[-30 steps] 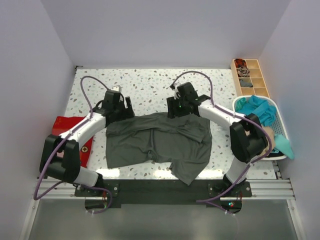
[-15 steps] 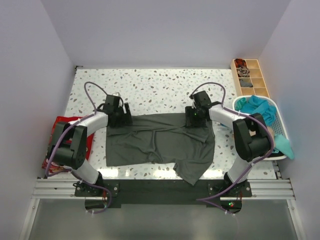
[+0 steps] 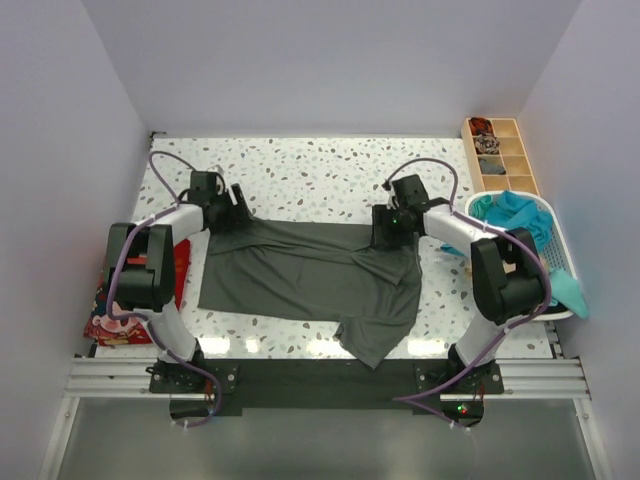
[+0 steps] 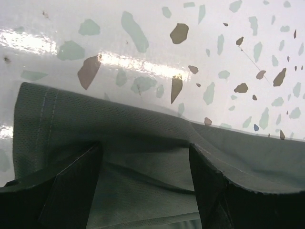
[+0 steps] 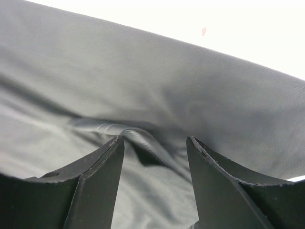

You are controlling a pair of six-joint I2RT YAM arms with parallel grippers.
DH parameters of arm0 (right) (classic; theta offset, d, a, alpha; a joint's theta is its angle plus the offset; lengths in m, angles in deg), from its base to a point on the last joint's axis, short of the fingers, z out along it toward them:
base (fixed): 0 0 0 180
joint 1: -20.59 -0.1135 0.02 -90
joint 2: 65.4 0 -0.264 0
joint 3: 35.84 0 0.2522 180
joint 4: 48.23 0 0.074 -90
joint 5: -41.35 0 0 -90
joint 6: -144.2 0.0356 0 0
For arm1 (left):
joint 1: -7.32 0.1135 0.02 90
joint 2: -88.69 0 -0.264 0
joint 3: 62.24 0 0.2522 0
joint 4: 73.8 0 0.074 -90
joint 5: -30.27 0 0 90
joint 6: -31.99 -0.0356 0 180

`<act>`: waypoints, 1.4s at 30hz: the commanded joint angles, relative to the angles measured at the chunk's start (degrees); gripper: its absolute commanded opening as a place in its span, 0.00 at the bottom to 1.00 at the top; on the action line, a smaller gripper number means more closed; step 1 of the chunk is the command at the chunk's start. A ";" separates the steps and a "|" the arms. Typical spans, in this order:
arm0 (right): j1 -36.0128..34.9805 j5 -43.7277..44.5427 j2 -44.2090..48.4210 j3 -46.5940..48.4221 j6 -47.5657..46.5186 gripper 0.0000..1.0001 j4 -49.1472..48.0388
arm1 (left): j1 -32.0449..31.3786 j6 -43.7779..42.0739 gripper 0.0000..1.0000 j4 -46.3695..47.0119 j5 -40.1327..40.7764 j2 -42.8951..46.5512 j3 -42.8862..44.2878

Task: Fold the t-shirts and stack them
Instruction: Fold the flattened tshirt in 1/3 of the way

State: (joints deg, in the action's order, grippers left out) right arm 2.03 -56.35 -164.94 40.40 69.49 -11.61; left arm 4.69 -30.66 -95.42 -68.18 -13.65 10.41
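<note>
A plain dark grey-green t-shirt lies spread on the speckled table, with one part hanging toward the front edge. My left gripper is at its far left corner. In the left wrist view the jaws stand wide apart with the shirt's hem between them. My right gripper is at the far right edge. In the right wrist view it is open over a small raised fold. A red printed t-shirt lies at the left table edge. Teal shirts fill the basket.
A white plastic basket stands at the right edge, with teal cloth spilling over its side. A wooden divided tray sits at the back right. The table's back half is bare terrazzo. Walls close in on three sides.
Both grippers have moved apart, drawing the shirt's far edge straighter and wider. The left side now lies flatter. The left gripper has shifted left.
</note>
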 commanded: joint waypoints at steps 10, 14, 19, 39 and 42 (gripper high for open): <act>0.11 -9.77 6.91 -0.25 -1.14 0.60 2.81 | -1.76 -1.34 0.78 -6.82 3.17 10.58 0.17; 0.02 -12.86 5.68 -0.95 -1.31 0.57 2.81 | -1.76 -1.43 0.78 -7.52 4.23 11.11 -1.14; 0.02 -16.81 5.07 -2.09 -1.31 0.49 2.81 | -1.76 -1.69 0.78 -7.70 4.32 10.85 -1.15; -1.38 -12.16 6.91 -4.74 -2.02 0.61 -0.35 | -1.76 -1.95 0.79 -7.08 3.35 11.11 -1.33; -1.30 -11.37 5.42 -3.95 -2.46 0.61 -1.05 | -1.76 -2.04 0.79 -7.00 3.09 10.76 -1.32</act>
State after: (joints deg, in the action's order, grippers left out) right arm 0.74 -69.77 -158.06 33.47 68.05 -9.80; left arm 3.00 -31.34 -103.37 -64.88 -3.99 9.34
